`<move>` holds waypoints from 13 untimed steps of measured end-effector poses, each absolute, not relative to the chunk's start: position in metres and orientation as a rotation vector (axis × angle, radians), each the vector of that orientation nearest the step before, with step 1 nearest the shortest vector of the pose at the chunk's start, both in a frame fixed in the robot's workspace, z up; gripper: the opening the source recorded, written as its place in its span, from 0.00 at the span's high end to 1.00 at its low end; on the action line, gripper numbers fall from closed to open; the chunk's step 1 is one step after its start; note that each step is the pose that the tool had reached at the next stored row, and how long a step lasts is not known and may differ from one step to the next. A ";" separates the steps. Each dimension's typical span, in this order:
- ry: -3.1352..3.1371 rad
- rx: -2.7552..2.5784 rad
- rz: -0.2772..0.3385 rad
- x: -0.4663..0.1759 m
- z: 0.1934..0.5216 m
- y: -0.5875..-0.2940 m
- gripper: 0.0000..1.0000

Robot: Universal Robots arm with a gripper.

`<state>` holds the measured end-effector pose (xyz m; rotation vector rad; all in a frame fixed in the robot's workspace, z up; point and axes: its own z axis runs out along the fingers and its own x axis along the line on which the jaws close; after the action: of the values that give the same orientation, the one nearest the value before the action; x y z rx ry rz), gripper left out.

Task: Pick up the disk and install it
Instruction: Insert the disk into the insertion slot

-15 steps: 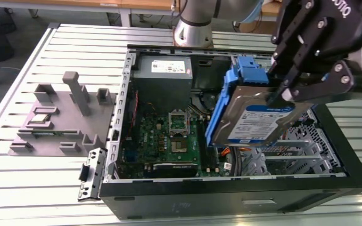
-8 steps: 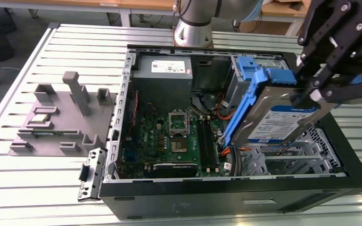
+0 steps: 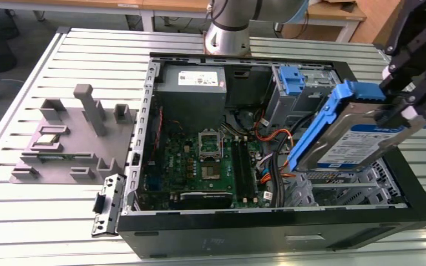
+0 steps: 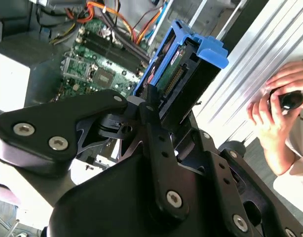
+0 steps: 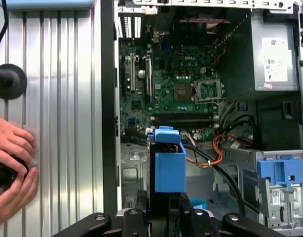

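The gripper (image 3: 394, 113) clenched the disk (image 3: 350, 141), tilted, above the open computer case (image 3: 272, 221). The case lay on the table (image 3: 57, 221).

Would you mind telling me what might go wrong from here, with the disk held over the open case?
The disk hangs tilted in the tool above the drive cage; a corner may catch the cage's edge. Orange cables lie loose beside that cage and might snag on it. A person's hands are at the table beside the case, perhaps within the arm's reach.
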<state>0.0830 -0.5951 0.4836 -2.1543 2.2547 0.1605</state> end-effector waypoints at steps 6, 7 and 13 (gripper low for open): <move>2.256 -2.155 0.163 0.106 0.484 -0.595 0.65; 2.256 -2.155 0.163 0.109 0.484 -0.595 0.65; 2.252 -2.160 0.163 0.114 0.481 -0.595 0.65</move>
<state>0.1136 -0.5952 0.4808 -2.1595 2.2519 0.1630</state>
